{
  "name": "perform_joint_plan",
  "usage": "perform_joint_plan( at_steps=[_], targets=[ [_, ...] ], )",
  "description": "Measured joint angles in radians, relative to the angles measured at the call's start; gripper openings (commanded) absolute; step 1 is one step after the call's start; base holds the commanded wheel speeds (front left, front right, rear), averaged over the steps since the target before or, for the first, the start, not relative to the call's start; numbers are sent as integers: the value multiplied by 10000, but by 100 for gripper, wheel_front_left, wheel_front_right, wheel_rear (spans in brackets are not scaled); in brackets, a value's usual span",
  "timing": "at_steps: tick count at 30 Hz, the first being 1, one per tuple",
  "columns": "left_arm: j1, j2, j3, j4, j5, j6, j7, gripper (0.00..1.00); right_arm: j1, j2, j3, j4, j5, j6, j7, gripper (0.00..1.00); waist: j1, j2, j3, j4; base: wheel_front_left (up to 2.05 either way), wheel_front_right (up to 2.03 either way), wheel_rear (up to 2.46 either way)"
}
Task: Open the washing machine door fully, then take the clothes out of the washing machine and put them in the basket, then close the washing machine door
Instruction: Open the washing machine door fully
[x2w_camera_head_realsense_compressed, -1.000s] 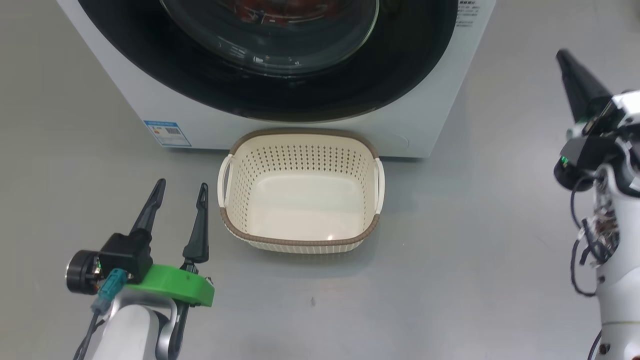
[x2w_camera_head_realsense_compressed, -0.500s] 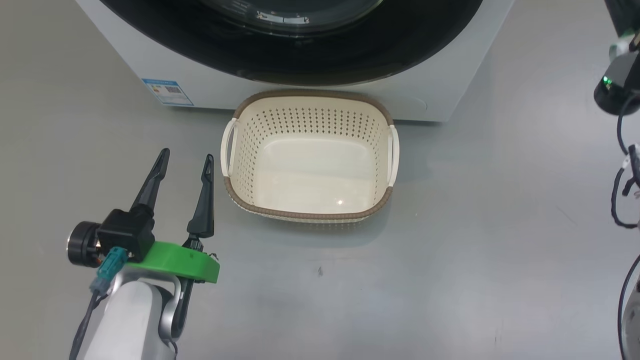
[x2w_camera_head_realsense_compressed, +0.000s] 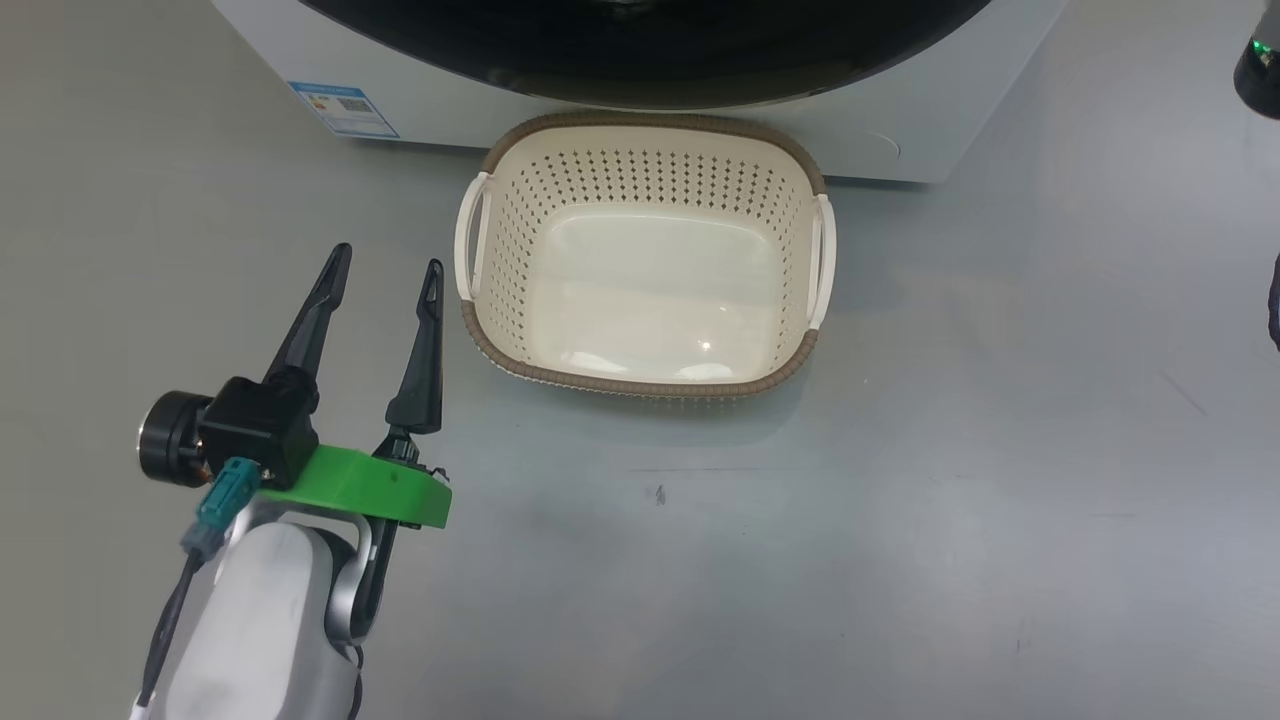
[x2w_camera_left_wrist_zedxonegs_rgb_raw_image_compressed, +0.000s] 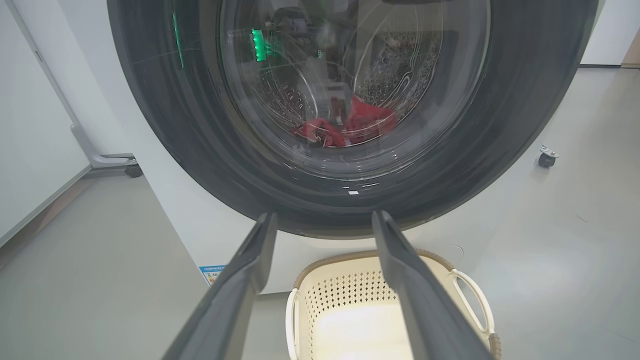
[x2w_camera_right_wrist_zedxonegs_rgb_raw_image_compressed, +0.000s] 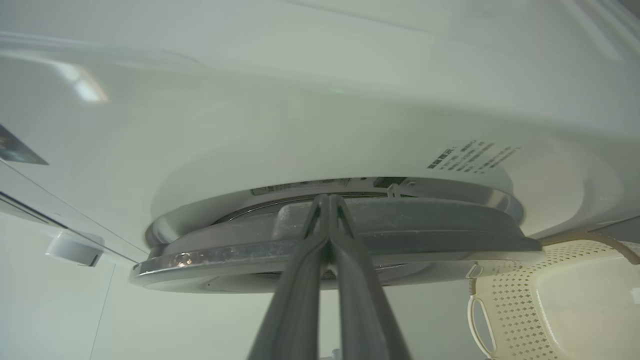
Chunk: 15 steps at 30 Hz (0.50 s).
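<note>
As camera dips, basket unmoved; left fingers spread, right fingers closed at door rim.

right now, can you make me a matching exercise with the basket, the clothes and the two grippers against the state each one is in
Column one:
1. basket
2. clothes
3. left gripper
4. right gripper

Column two:
a. shut, fingers pressed together
b. empty, on the floor
c. open, holding nothing
d. red, behind the glass of the washing machine door

Pairs: 1-b, 2-d, 3-c, 4-a
</note>
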Motion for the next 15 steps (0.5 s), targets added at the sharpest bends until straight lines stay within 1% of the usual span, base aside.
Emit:
perform_joint_plan(
  at_steps=[5, 15],
  targets=[
    [-195, -29, -58, -54, -2, -21, -2, 100, -516, -79, 301, 144, -196, -79, 199, 0, 0, 0, 316, 125, 0, 0, 0],
    [-546, -61, -96, -77, -90, -21, -2, 100, -1057, -81, 639, 571, -324, -88, 489, 0, 0, 0, 808, 409, 0, 0, 0]
  ],
)
